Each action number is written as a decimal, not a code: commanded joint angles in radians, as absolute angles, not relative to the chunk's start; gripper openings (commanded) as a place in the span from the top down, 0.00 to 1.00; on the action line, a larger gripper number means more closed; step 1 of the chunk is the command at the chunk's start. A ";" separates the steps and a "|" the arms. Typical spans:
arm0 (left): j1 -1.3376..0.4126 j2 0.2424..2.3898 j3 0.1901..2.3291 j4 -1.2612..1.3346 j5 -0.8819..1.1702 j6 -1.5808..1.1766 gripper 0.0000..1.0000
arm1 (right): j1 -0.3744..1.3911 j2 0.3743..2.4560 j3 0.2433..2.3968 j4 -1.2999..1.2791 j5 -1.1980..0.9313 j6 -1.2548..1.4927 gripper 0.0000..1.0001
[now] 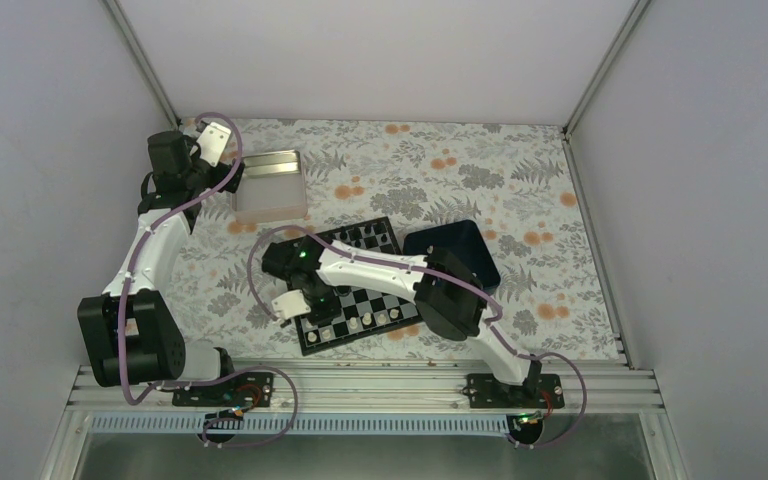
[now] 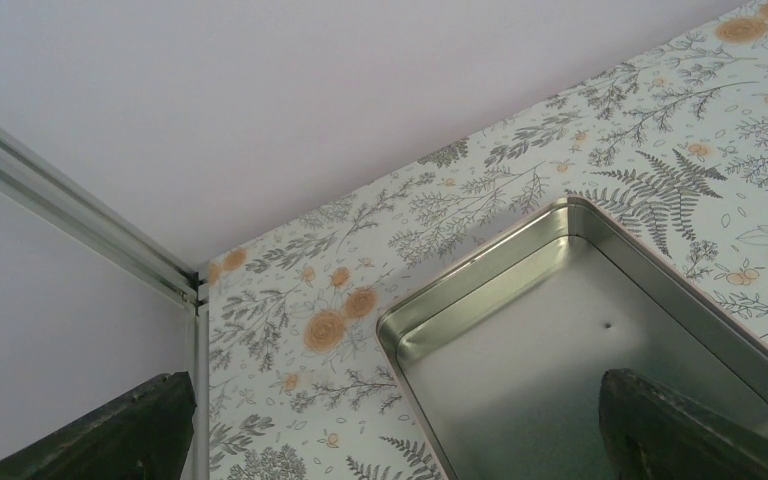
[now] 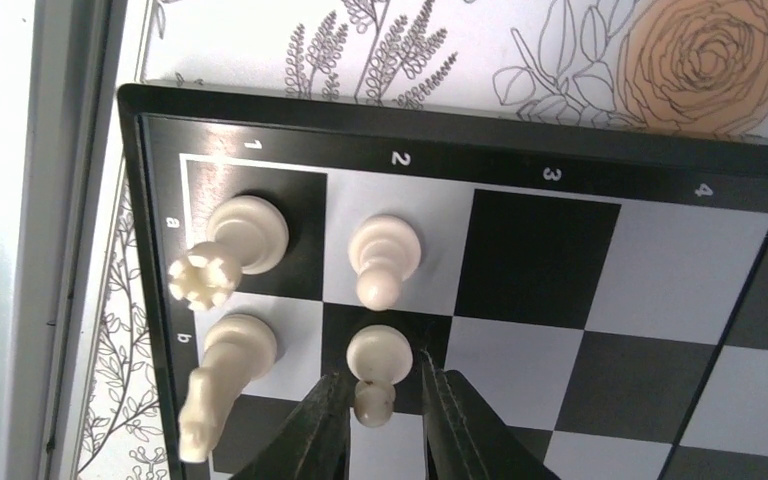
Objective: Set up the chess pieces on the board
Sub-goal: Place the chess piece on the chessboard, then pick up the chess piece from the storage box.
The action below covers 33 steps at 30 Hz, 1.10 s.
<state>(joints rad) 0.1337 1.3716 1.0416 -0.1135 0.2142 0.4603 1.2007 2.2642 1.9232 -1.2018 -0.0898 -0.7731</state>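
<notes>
Floral-print table, carrying the board near its middle under the right arm and a silver tin at far left. Arms: the left gripper is spread wide above the tin, holding nothing; the right gripper closely flanks a cream pawn on b2, and whether it is gripping cannot be told. Other chess pieces at that corner: rook on a1, knight on b1, second pawn on a2.

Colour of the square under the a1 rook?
Black, under the rook; clearest in right wrist view.
</notes>
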 commanded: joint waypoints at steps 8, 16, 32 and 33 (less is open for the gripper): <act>0.141 1.346 1.033 -0.100 0.219 0.457 0.00 | 1.000 2.036 1.837 -1.201 0.003 -0.710 0.76; 0.141 1.353 1.042 -0.102 0.221 0.456 0.00 | 0.712 1.878 1.701 -1.157 -0.013 -0.714 0.73; 0.141 1.371 1.044 -0.107 0.212 0.457 0.00 | 0.419 1.933 1.485 -1.029 -0.049 -0.761 0.72; 0.141 1.370 1.044 -0.107 0.211 0.457 0.00 | 0.419 1.941 1.485 -1.027 -0.054 -0.763 0.72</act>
